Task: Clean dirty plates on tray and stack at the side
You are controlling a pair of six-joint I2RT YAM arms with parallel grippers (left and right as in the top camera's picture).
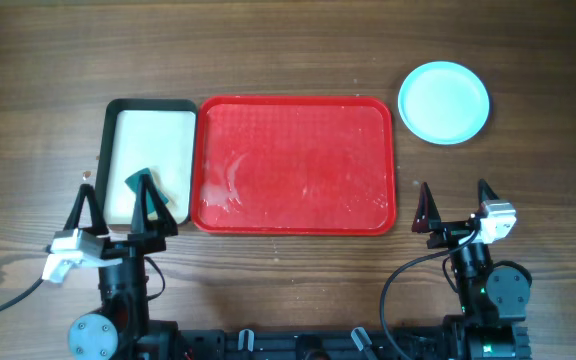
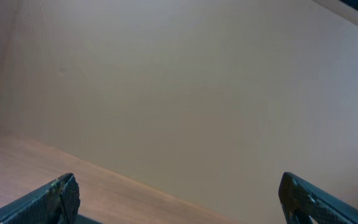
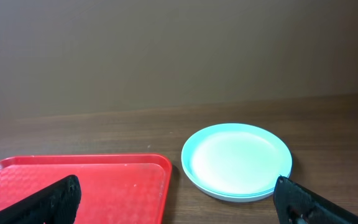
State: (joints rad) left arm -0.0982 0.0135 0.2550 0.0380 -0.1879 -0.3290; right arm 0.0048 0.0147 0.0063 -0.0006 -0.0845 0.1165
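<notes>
The red tray (image 1: pixel 296 165) lies in the middle of the table with nothing on it; its floor shows pale smears. It also shows in the right wrist view (image 3: pixel 86 186). The plates (image 1: pixel 444 102) stand stacked on the table to the tray's far right, a pale blue one on top; the right wrist view (image 3: pixel 237 160) shows the stacked rims. My left gripper (image 1: pixel 116 212) is open and empty at the front left. In the left wrist view (image 2: pixel 179 199) it sees only table and wall. My right gripper (image 1: pixel 455 208) is open and empty at the front right, its jaws (image 3: pixel 179 200) short of the stack.
A smaller black-rimmed cream tray (image 1: pixel 138 130) lies against the red tray's left side, with a teal sponge (image 1: pixel 146 186) at its near end, just under my left gripper's right finger. A wall rises behind the table's far edge.
</notes>
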